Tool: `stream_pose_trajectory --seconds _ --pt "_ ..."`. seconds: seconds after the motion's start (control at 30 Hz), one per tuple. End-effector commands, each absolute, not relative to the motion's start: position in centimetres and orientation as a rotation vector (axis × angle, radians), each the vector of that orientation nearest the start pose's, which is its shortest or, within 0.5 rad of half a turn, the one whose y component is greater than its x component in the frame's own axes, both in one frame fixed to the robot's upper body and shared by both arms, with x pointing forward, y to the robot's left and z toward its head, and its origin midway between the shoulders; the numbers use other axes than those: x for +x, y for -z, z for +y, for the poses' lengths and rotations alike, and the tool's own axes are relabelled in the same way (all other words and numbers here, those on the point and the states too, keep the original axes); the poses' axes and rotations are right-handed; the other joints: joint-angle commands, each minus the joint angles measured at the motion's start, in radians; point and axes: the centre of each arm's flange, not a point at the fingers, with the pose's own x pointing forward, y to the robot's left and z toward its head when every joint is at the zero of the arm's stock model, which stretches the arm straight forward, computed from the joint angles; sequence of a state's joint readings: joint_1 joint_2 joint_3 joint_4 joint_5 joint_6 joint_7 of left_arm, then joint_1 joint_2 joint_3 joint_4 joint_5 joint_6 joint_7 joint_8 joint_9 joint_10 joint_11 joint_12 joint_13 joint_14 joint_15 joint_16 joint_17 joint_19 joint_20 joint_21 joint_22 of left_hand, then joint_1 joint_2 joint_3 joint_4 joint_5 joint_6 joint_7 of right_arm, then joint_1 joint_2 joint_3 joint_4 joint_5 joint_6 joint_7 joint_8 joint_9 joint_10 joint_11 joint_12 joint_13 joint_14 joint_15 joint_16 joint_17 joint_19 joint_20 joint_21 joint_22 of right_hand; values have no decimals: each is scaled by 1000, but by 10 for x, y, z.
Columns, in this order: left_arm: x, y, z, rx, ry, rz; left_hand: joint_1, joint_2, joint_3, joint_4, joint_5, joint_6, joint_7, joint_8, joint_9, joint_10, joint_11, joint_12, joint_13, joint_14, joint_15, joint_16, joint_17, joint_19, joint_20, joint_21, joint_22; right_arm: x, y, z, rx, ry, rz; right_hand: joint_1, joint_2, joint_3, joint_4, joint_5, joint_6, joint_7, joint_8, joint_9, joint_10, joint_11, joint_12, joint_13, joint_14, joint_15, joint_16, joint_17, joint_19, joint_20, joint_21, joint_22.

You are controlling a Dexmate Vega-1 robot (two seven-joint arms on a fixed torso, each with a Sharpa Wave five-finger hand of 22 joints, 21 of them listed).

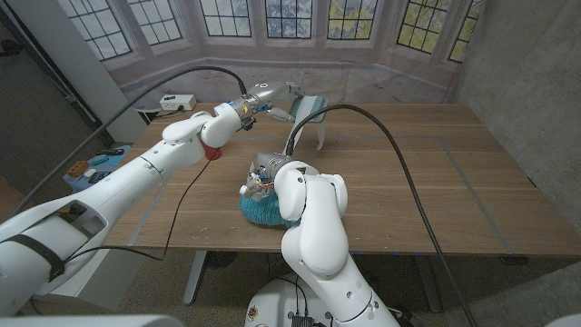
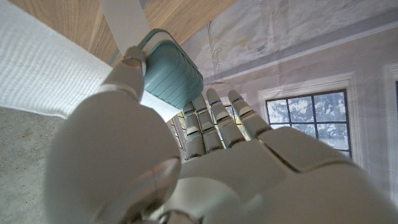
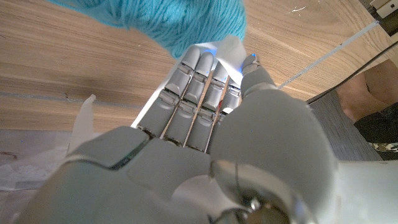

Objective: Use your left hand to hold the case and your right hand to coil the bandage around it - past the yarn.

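My left hand [image 1: 265, 96] grips a teal case [image 1: 306, 106] above the far middle of the table. In the left wrist view the thumb and fingers [image 2: 217, 118] clamp the case [image 2: 172, 70]. A white bandage [image 1: 320, 129] hangs from the case toward the table; the strip [image 2: 124, 22] also runs past the thumb. My right hand [image 1: 264, 173] hovers just above a ball of blue yarn [image 1: 263, 209] near the front. Its fingers [image 3: 196, 87] are curled against the thumb, pinching a white strip of bandage [image 3: 229, 48], with the yarn [image 3: 180, 18] just beyond.
A small red object [image 1: 212, 153] stands on the table under my left forearm. A white box [image 1: 177, 102] sits at the back left corner. Black cables arc over the table [image 1: 454, 182]. A side surface with small items [image 1: 91, 165] lies off the left edge.
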State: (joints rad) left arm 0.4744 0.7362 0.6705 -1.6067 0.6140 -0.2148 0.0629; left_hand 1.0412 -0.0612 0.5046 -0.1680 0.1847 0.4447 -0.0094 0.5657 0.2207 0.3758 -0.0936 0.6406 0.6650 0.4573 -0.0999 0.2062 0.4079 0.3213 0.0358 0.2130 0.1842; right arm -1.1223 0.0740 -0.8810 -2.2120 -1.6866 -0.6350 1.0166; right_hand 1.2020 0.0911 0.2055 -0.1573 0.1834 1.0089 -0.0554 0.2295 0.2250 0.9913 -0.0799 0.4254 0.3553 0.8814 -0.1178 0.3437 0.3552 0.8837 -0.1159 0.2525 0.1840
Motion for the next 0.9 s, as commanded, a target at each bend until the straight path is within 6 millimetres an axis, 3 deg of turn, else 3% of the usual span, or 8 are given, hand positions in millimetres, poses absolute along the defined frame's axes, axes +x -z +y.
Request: stream_pose_trajectory --seconds 0.03,0.9 --pt "576 -146 164 1534 51 -1111 -47 57 12 14 7 47 -42 343 5 64 -63 3 5 -2 6 1 4 -4 -1 0 4 405 13 62 -1346 -295 -318 14 6 -4 -2 -1 8 3 1 5 7 -6 7 2 9 -108 3 2 7 1 6 1" --pt "565 -162 162 1541 46 -1147 -51 58 15 14 7 47 -41 344 6 65 -62 4 4 -1 6 1 2 -4 -1 1 4 435 8 60 -1333 -225 -317 33 3 -4 -8 0 10 -3 -1 6 9 -12 10 7 18 -112 8 9 8 -2 6 1"
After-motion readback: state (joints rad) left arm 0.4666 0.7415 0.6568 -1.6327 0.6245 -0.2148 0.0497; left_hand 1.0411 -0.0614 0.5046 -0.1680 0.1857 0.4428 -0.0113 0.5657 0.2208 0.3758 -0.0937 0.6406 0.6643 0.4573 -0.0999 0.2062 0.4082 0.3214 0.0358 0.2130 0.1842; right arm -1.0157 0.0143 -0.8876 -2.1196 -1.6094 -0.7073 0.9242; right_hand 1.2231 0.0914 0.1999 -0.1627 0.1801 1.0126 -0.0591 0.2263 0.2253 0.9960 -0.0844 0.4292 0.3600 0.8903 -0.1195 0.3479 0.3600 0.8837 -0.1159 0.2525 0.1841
